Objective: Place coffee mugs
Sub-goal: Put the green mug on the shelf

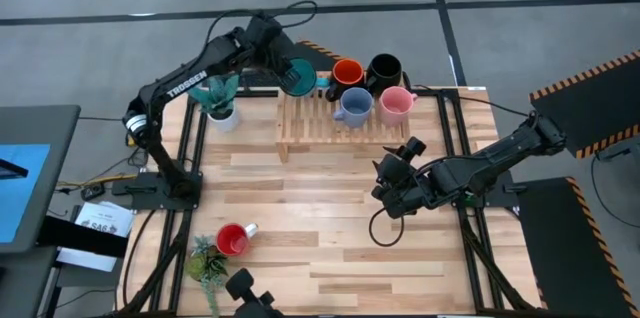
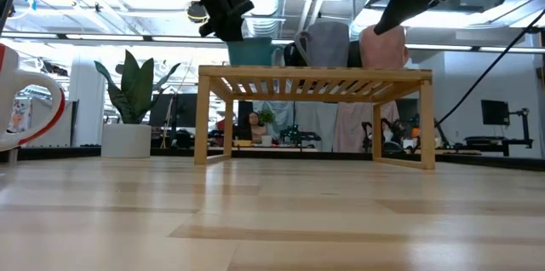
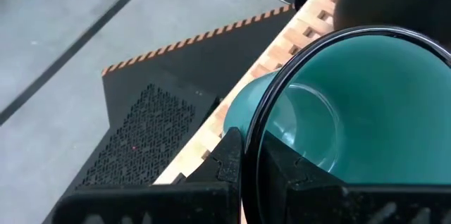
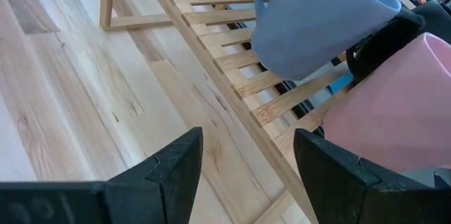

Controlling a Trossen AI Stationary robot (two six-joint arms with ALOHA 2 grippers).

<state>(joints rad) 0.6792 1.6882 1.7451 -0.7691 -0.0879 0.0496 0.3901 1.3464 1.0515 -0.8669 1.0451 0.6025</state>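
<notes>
My left gripper (image 1: 288,70) is shut on the teal mug (image 1: 298,77) over the left end of the slatted wooden rack (image 1: 300,123). In the low view the teal mug (image 2: 251,52) stands upright with its base at the rack top (image 2: 315,72). On the rack stand the orange mug (image 1: 347,73), black mug (image 1: 384,68), pale blue mug (image 1: 352,106) and pink mug (image 1: 396,104). The red mug (image 1: 233,240) stands upright on the table, near the near edge. My right gripper (image 1: 393,168) is open above the table, on the near side of the rack, pointing at the pale blue mug (image 4: 317,20) and pink mug (image 4: 394,104). My left gripper holds the teal mug by its rim (image 3: 251,139). One finger (image 3: 299,178) is inside the mug and the other finger (image 3: 229,157) is outside, against the wall. The fingers come from above, slanting from the table's left. The mug is upright, its base level with the rack top.
One small potted plant (image 1: 218,106) stands just left of the rack, under my left arm; another (image 1: 207,263) sits beside the red mug at the near edge. Bare wood lies between the rack and the near edge. A cable (image 1: 380,228) loops below my right gripper.
</notes>
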